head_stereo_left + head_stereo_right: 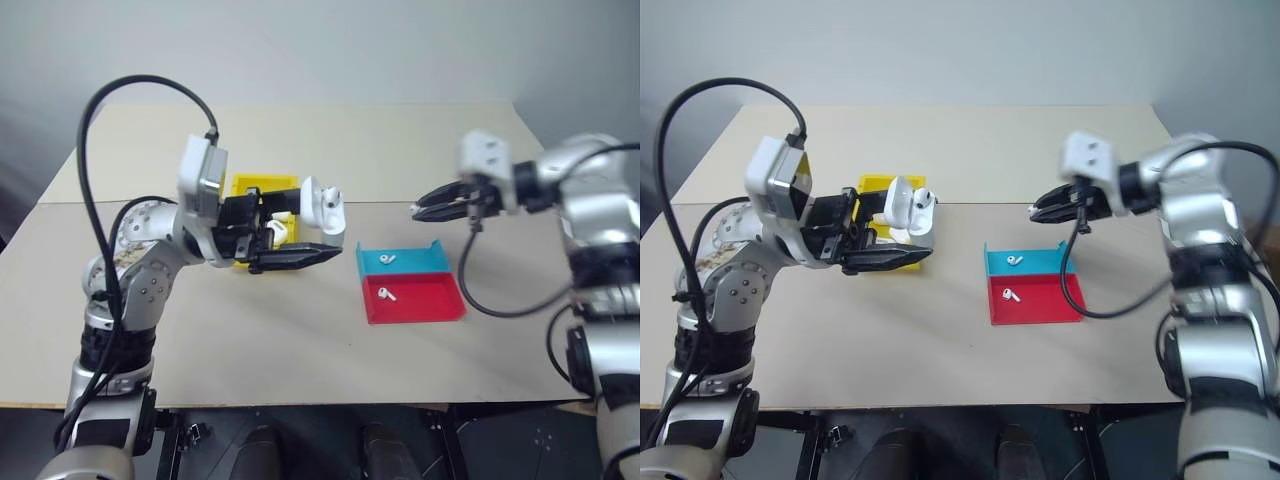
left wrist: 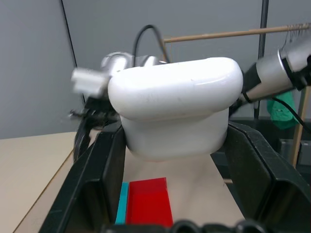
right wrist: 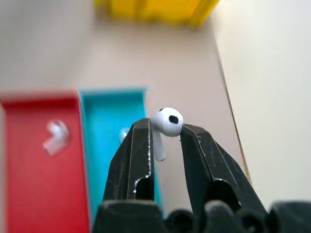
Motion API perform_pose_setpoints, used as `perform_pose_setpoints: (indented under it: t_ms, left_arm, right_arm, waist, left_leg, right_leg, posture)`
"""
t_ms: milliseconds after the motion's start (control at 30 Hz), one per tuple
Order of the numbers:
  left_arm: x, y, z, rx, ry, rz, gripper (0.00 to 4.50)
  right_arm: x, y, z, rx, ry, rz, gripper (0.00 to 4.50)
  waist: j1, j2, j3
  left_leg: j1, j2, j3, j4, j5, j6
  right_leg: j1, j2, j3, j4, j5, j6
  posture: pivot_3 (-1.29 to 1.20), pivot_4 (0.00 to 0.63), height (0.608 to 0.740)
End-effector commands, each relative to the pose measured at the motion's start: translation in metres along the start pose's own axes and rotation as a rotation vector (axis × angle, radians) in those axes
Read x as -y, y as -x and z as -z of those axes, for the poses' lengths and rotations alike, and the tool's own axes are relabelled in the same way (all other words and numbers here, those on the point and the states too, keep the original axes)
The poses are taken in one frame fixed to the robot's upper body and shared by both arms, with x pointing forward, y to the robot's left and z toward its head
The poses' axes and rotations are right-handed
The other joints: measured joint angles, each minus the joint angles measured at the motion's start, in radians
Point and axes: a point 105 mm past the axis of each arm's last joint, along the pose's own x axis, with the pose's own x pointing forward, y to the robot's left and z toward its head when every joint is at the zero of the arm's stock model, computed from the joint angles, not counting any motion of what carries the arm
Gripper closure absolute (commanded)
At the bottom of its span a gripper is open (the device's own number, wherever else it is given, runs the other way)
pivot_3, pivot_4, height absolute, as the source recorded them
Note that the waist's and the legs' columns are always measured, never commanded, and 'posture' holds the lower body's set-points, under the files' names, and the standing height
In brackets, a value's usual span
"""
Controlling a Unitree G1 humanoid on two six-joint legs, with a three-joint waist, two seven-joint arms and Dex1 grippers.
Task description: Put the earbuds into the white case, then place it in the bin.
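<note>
Two earbuds lie in the trays near the tabletop's right-front area: one in the blue tray, one in the red tray just in front of it. A third earbud is pinched by its head between the tips of the right gripper, held in the air above the table, well apart from the case.

Left gripper is clamped on the white case, holding it upright over the table. Lid is flipped open; one earbud appears to sit already in the case, though too small to be sure. Case hangs just beside the yellow bin, which stands toward the table's back-left of centre; white items, seemingly more cases, rest inside it.

Progress, as judged: pick of one earbud done; seating it in the case not yet done. Left to do: bring earbud to the open case, insert, shut lid, set case in bin. Two earbuds in trays untouched.

No brand, label or legible writing seen on case, trays, bin or arms.
</note>
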Motion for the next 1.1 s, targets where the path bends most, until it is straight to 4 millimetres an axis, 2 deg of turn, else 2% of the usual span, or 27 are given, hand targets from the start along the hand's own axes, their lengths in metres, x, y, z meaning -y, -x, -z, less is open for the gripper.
perform_pose_setpoints:
  t_ms: [33,133,233,300,467,867,1100]
  left_arm:
    - [0.001,-0.008,-0.008,0.032,-0.026,0.054,1.73]
    - [-0.003,-0.011,-0.008,0.045,-0.015,0.07,1.73]
    - [-0.007,-0.016,-0.006,0.051,0.003,0.084,1.73]
    - [-0.01,-0.019,-0.005,0.052,0.008,0.089,1.73]
    - [-0.013,-0.022,-0.006,0.055,0.007,0.095,1.73]
    - [-0.019,-0.02,-0.006,0.047,0.003,0.095,1.73]
    - [-0.015,-0.021,-0.006,0.044,-0.003,0.101,1.73]
  right_arm:
    - [-0.021,0.029,-0.068,0.416,-0.187,0.09,3.85]
    - [-0.04,0.034,-0.087,0.58,-0.298,0.093,3.85]
    - [-0.067,0.024,-0.103,0.663,-0.322,0.041,3.85]
    - [-0.082,0.017,-0.109,0.683,-0.317,0.015,3.85]
    - [-0.098,0.01,-0.114,0.701,-0.335,-0.021,3.85]
    - [-0.108,-0.009,-0.111,0.65,-0.356,-0.045,3.85]
    - [-0.111,-0.013,-0.11,0.618,-0.336,-0.053,3.85]
  waist:
    - [-0.004,0.0,0.0]
    - [-0.002,0.0,0.0]
    - [-0.002,0.0,0.0]
    - [-0.002,0.0,0.0]
    - [-0.002,0.0,0.0]
    - [-0.004,0.0,0.0]
    - [-0.003,0.0,0.0]
  left_leg:
    - [0.0,0.0,0.0,0.0,0.0,0.001]
    - [0.003,0.0,0.0,0.001,-0.001,0.001]
    - [0.004,0.0,0.0,0.0,-0.001,0.001]
    - [0.004,0.0,0.0,0.0,-0.001,0.002]
    - [0.0,-0.001,-0.001,0.0,-0.001,0.003]
    - [0.0,-0.001,-0.002,0.0,-0.002,0.003]
    - [0.0,-0.001,-0.002,0.0,-0.002,0.003]
  right_leg:
    - [0.0,0.0,0.0,0.001,0.0,0.0]
    - [0.001,0.0,0.001,0.003,0.0,0.0]
    - [0.002,0.0,0.001,0.001,0.0,0.0]
    - [0.002,0.0,0.001,0.0,0.0,0.0]
    - [0.0,0.0,0.001,0.001,0.0,0.0]
    - [0.0,0.0,0.001,0.0,0.0,0.0]
    - [0.0,0.0,0.001,0.0,0.0,0.0]
  posture:
    - [0.0,0.15,0.74]
    - [0.0,0.15,0.74]
    - [0.0,0.15,0.74]
    - [0.0,0.15,0.74]
    - [0.0,0.15,0.74]
    - [0.0,0.15,0.74]
    - [0.0,0.15,0.74]
